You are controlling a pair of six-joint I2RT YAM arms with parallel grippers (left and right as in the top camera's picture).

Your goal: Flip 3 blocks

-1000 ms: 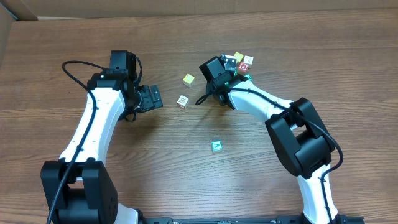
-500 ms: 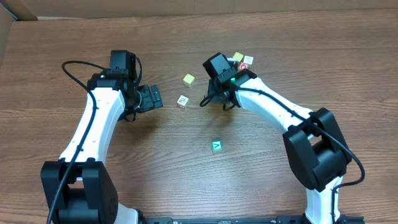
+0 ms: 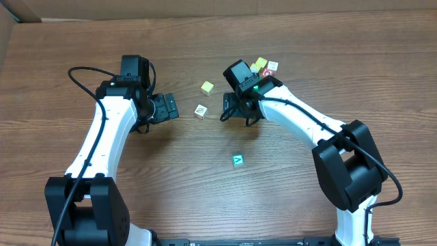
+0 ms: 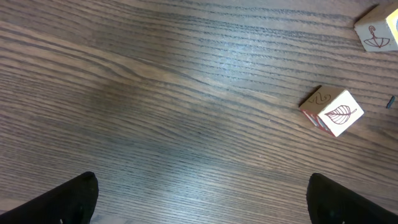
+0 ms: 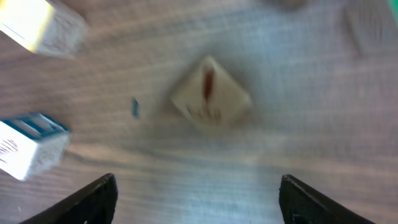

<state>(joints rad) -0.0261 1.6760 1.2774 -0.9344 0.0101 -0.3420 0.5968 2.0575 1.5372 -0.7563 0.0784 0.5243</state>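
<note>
A white block with a brown leaf mark [image 3: 200,111] [image 4: 333,112] lies just right of my left gripper [image 3: 167,108] [image 4: 202,202]. That gripper is open, with only bare wood between its fingers. The teal-green block [image 3: 237,160] sits alone nearer the front. My right gripper [image 3: 235,111] [image 5: 199,205] is open above the table's middle. A blurred cream block with a reddish mark [image 5: 211,93] lies ahead of its fingertips, apart from them. The gripper hides that block in the overhead view.
A yellow cube [image 3: 207,87] [image 4: 379,31] lies behind the leaf block. A cluster with a yellow cube [image 3: 260,63], a white cube [image 3: 272,65] and a red-faced cube [image 3: 268,72] sits behind the right arm. In the right wrist view, a yellow-topped cube [image 5: 34,25] and a teal-edged white cube [image 5: 28,146] lie at the left.
My right gripper has moved from the cluster toward the table's middle, and its jaws have spread wide. The left arm and the blocks in plain view have not moved.
</note>
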